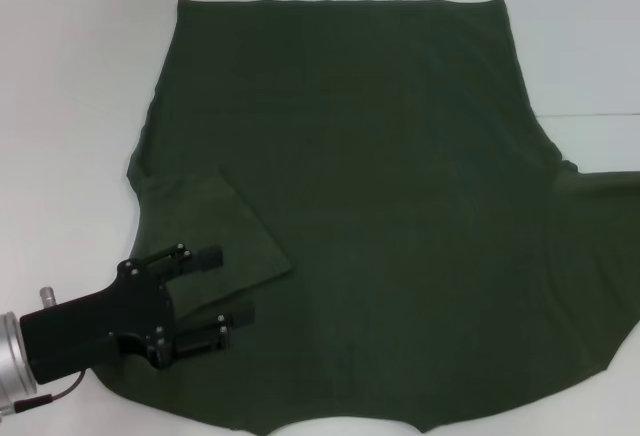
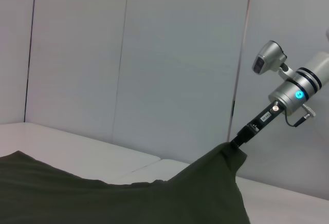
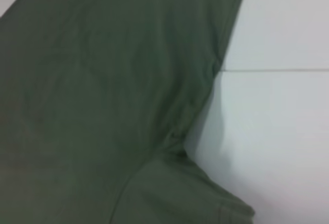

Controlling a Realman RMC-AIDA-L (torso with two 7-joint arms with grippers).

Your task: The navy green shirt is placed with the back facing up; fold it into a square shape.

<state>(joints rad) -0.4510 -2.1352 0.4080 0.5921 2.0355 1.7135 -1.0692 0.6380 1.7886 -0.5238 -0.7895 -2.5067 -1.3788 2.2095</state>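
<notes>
lying flat on the white table (image 1: 70, 76), the shirt (image 1: 400, 216) spreads wide with its straight hem on the far side from the robot and its collar end nearest the robot. 1 sleeve (image 1: 215, 231), on the robot's left side of the shirt, is already folded in over the body and lies there as a flat flap. the left gripper (image 1: 232, 284) sits at the near left corner of the shirt, just beside that flap, with its 2 fingers parted wide and nothing between them; it looks to have let the sleeve go, though that is a judgement. the right sleeve is another matter: in the left wrist view the right gripper (image 2: 241, 136) has a peak of cloth drawn up into a tent off the table, so its jaws appear closed on the shirt, with the fingertips hidden in the fabric. the right wrist view shows the armpit seam (image 3: 177, 136) of the shirt against the bare table. as i judge it, the task is early: 1 sleeve is in, the other is only lifted, and the side folds and the hem-to-collar fold that would make a square are all left to do.
</notes>
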